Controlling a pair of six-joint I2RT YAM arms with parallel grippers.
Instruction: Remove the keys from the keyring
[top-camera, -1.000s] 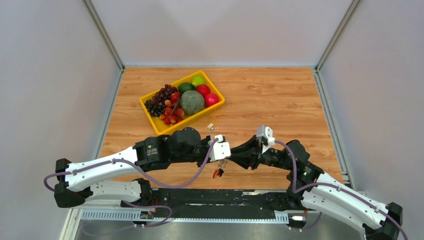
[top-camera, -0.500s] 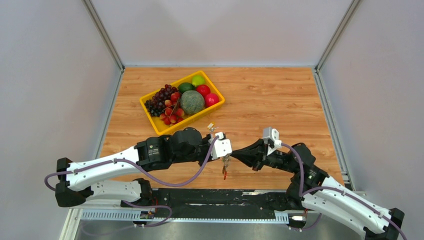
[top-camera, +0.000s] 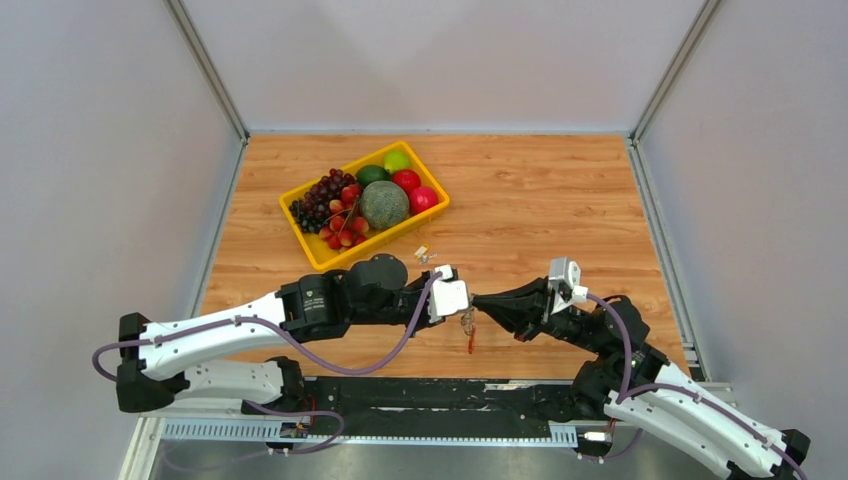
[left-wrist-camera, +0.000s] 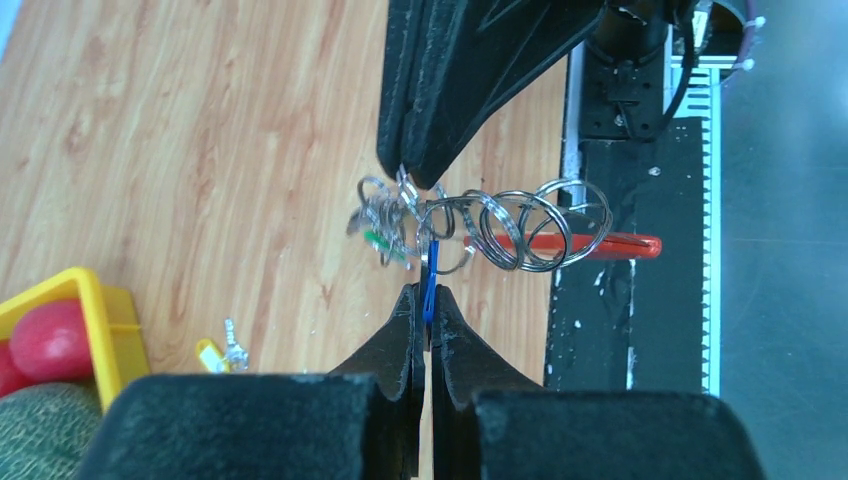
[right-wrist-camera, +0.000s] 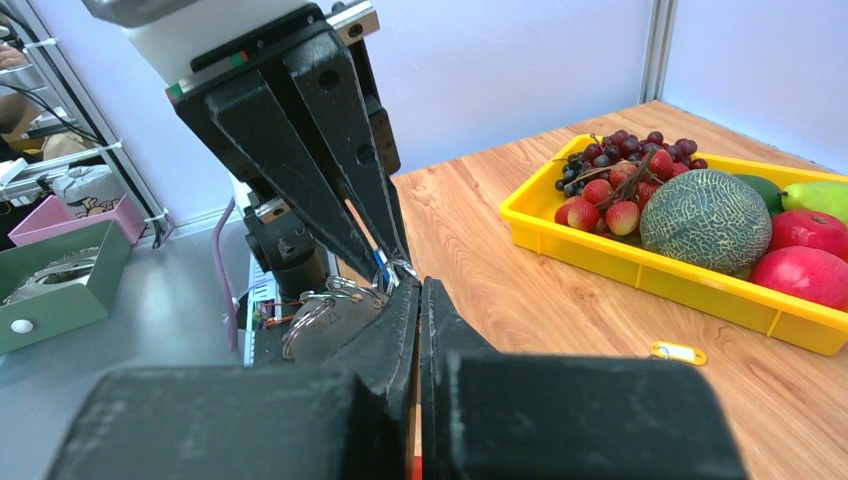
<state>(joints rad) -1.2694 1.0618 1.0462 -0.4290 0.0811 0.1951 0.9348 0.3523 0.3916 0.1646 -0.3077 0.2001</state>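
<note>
Top external is showing, from the left, a yellow tray (top-camera: 318, 257) of fruit (top-camera: 384, 204) sitting in the upper middle of the frame. A loose key (top-camera: 423, 252) with a pale yellowish head is lying on the table (top-camera: 560, 190) just below the tray's right corner. Lower down, the two arms are meeting tip to tip near the centre. The left gripper (top-camera: 464, 306) and the right gripper (top-camera: 479, 303) are almost touching, and the keyring (top-camera: 468, 325) is hanging directly beneath that meeting point, its red fob (top-camera: 470, 344) dangling lowest. From this height the jaws are too small to read.

Left wrist is supplying the detail. Its own fingers (left-wrist-camera: 390, 340) are rising from the bottom edge and pinching shut on a blue-headed key (left-wrist-camera: 430, 287), seen edge-on and hooked into the ring cluster just above the tips. The right gripper is reaching down from the top edge, jaws closed on a ring at the left end of the cluster, and the remaining rings are trailing rightward to the fob.

Right wrist is showing the same pinch from the opposite side. The rings are bunching left of its closed fingertips, and the tray's grapes and melon are filling the right of the frame.
</note>
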